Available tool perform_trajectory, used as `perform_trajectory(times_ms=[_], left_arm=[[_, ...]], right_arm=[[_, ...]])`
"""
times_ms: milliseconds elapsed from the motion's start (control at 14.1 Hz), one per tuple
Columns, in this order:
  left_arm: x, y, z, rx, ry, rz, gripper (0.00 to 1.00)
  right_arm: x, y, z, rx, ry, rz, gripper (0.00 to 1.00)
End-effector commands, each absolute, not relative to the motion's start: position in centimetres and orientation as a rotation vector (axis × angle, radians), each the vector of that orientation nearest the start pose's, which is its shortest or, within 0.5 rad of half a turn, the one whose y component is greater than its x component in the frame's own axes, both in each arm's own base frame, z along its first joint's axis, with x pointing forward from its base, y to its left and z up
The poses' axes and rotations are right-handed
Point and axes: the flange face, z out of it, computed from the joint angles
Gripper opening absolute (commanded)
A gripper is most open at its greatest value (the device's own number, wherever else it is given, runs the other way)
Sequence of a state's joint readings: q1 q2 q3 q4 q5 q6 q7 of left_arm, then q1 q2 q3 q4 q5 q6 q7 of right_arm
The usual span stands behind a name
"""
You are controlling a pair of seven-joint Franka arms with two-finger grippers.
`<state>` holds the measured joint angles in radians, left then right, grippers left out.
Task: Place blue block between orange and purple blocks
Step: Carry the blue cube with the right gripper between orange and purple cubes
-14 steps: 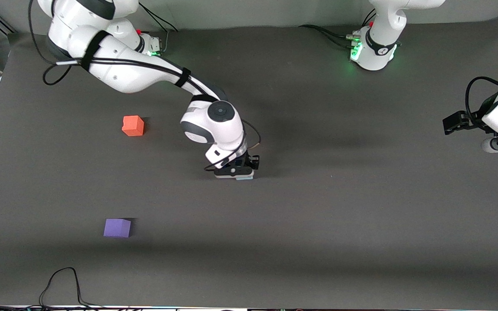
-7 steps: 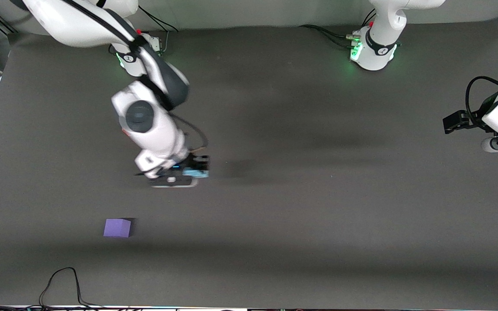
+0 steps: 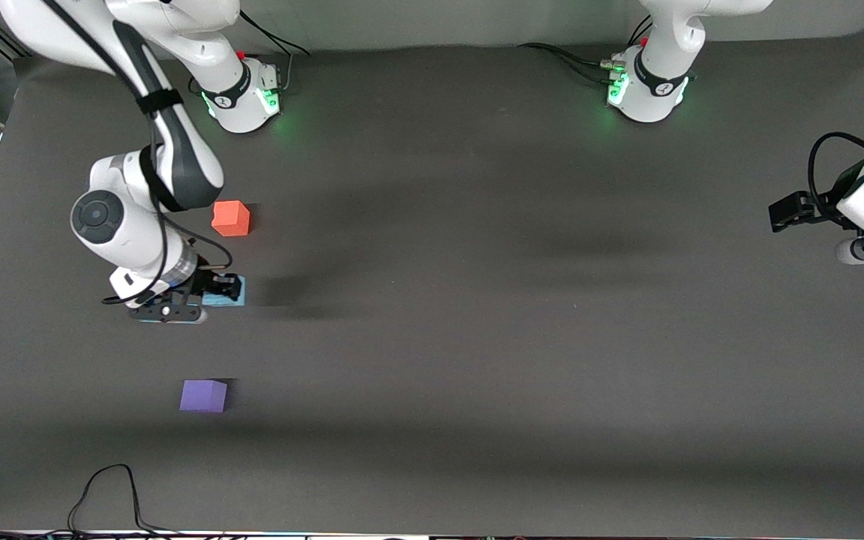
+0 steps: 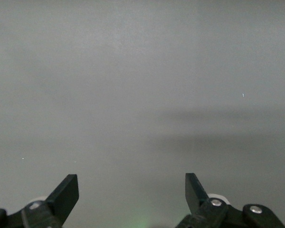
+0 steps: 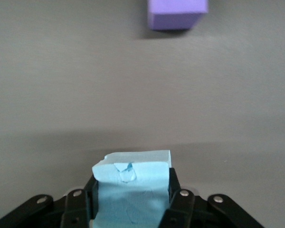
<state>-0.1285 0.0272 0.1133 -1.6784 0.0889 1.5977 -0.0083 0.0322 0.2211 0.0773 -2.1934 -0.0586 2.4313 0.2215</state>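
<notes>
My right gripper [image 3: 216, 297] is shut on the light blue block [image 3: 225, 298], over the table between the orange block [image 3: 231, 218] and the purple block [image 3: 203, 395]. In the right wrist view the blue block [image 5: 132, 187] is squeezed between the fingers, with the purple block [image 5: 176, 13] ahead on the table. The orange block lies nearer the robot bases; the purple one lies nearer the front camera. My left gripper [image 4: 132, 190] is open and empty, waiting over bare table at the left arm's end; in the front view it [image 3: 784, 211] sits at the edge.
The table top [image 3: 522, 322] is a dark grey mat. A black cable [image 3: 106, 495] loops at the edge nearest the front camera. The two arm bases [image 3: 646, 82] stand along the table edge farthest from the front camera.
My right arm has swept from the table's middle toward the right arm's end, carrying the blue block to a spot between the orange and purple blocks. The left arm has not moved.
</notes>
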Motion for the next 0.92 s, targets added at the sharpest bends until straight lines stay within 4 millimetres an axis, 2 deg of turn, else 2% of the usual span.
perform_trajectory(times_ms=[0,71,496,566,637,708,850], left_arm=[[55.4,0.4,56.8,-3.048,0.036,0.178,1.00],[55.5,0.5,56.7,-3.048,0.033,0.180,1.00],[55.5,0.6,56.8,-3.048,0.031,0.176,1.00],[55.5,0.5,56.8,-3.048,0.033,0.178,1.00],[55.6,0.5,56.9,-3.048,0.033,0.173,1.00],[55.6,0.4,57.1,-3.048,0.035,0.166,1.00],[55.7,0.4,57.0,-3.048,0.035,0.171,1.00]], right_arm=[[54.3,3.5,24.5,-3.144,0.072,-0.090,0.38],[54.4,2.5,23.7,-3.151,0.065,-0.086,0.38],[54.5,2.4,21.1,-3.147,0.066,-0.117,0.37],[54.5,2.4,20.9,-3.147,0.065,-0.120,0.41],[54.5,2.4,20.8,-3.147,0.063,-0.122,0.77],[54.5,2.4,20.7,-3.147,0.065,-0.120,1.00],[54.5,2.4,21.2,-3.148,0.059,-0.117,1.00]])
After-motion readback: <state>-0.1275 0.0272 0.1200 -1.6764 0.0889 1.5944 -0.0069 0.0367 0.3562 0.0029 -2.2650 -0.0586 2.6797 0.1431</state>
